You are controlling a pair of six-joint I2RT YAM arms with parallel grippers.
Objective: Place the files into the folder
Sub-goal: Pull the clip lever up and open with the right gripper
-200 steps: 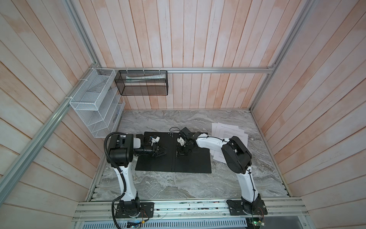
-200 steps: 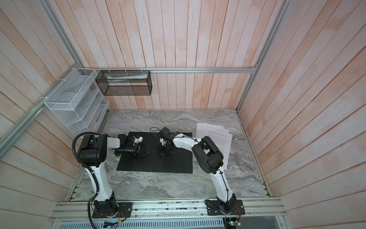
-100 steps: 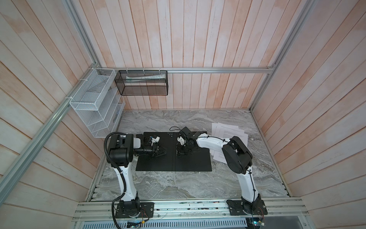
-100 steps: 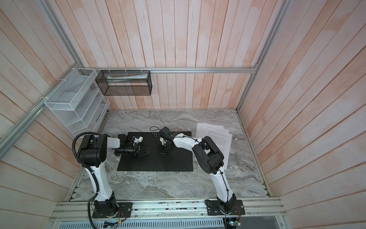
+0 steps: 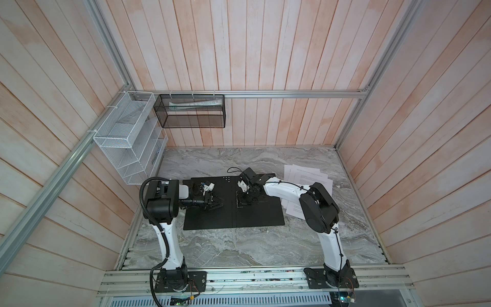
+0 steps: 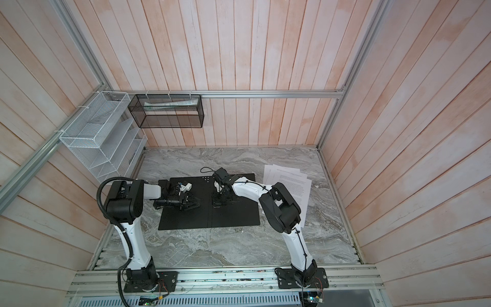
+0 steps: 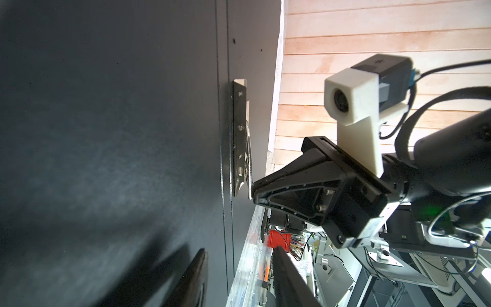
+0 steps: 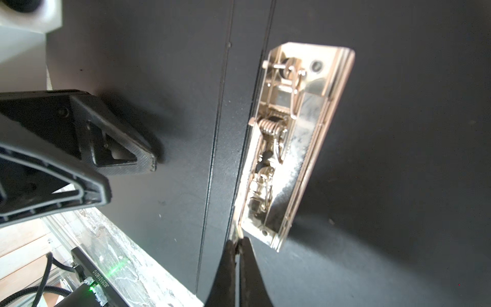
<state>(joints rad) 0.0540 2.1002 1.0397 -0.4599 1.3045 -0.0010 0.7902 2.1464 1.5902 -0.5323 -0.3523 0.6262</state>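
Marble tabletop, the folder shifting slightly just now: my right claw stays clenched, seemingly on the raised spine clip of the open folder, left claw spread, files lying beside it, unfiled.

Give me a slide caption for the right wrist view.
Shut right tool pinches the spine clip inside the open folder; left tool open alongside.

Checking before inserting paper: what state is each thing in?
Thin folder, black inside: lying open, flat.
Metal spine clip: tilted up off the folder.
White printed paper sheets: loose, fanned beside folder.
Left gripper: open, over left cover.
Right gripper: shut on the clip's end.
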